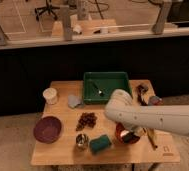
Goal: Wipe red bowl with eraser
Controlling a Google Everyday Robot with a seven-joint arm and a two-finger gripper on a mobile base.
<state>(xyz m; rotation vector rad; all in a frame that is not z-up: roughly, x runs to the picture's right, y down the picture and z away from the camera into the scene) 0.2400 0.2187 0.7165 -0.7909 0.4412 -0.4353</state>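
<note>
Probably the glossy red bowl [121, 136] is stiff, light and apt to slide on the table [63, 150]; the pincer [133, 132] hangs over it, and I cannot tell its grip

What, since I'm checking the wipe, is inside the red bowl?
The gripper is over the red bowl; the arm covers most of the inside, hiding any eraser.

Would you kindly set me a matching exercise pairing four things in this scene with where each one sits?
Things:
1 purple bowl
2 green tray
3 white cup
4 gripper

Places:
A at the red bowl, lower right of the view
B upper left corner of the table
C lower left of the table
D upper middle of the table

Pairs: 1-C; 2-D; 3-B; 4-A
</note>
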